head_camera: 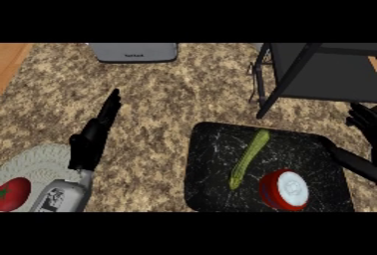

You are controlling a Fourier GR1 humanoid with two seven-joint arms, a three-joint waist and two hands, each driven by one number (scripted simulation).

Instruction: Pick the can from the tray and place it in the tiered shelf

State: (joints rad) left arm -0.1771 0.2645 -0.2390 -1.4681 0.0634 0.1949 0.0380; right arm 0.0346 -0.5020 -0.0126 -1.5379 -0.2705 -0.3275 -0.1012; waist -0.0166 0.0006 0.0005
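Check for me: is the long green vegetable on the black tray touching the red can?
Apart. The head view shows bare black tray between the long green vegetable and the red can with the white top, even at the vegetable's lower tip.

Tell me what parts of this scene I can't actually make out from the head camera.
- Right hand: cut off by the head view's right edge, so the back of the hand cannot be judged.
- Tiered shelf: top and right side run out of view.
- Grey appliance: only its near edge shows at the top.
- Tomato: cropped at the lower left.
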